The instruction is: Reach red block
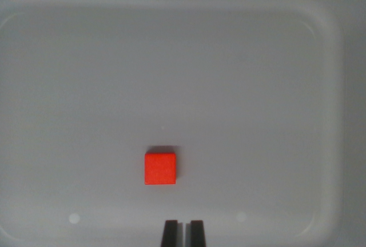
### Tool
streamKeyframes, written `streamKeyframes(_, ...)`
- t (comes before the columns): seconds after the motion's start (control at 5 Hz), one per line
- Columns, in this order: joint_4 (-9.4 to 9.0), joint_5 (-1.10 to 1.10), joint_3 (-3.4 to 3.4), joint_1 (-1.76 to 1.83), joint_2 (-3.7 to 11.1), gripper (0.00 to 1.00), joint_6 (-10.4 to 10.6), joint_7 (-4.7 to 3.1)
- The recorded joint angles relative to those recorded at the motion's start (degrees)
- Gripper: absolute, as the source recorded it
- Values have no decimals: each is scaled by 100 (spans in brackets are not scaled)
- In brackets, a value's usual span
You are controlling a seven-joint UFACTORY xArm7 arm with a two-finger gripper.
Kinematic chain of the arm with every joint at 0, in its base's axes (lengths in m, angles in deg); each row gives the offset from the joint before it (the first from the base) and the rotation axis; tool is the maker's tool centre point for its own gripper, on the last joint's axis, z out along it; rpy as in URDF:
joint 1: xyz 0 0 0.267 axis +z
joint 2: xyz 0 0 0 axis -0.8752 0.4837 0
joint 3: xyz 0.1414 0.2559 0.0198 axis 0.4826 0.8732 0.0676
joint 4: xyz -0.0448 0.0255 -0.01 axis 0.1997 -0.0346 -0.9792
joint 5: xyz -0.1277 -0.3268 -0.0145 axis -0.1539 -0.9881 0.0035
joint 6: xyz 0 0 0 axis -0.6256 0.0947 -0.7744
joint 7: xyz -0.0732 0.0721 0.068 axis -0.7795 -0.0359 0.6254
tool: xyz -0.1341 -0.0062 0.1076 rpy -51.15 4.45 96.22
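A small red block [160, 168] lies flat on the floor of a white tray [329, 47], below the middle of the wrist view. My gripper [183, 231] shows as two dark fingertips at the bottom edge, just below the block and slightly toward the wrist view's right. The tips stand close together with only a thin gap, and nothing is held between them. A stretch of bare tray floor separates them from the block.
The tray's raised rim with rounded corners runs along the top, right and left of the view. Two faint light spots [74, 218] mark the tray floor near the bottom.
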Motion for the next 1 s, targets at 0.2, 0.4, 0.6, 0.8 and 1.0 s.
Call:
streamKeyframes(0.2,-11,0,0,0,2,0,13,0)
streamKeyframes(0.4,-11,0,0,0,2,0,13,0)
streamKeyframes(0.6,-46,0,-1,1,10,0,56,1)
streamKeyframes(0.8,-46,0,-1,1,10,0,56,1)
streamKeyframes(1.0,-108,0,-1,2,24,0,129,3)
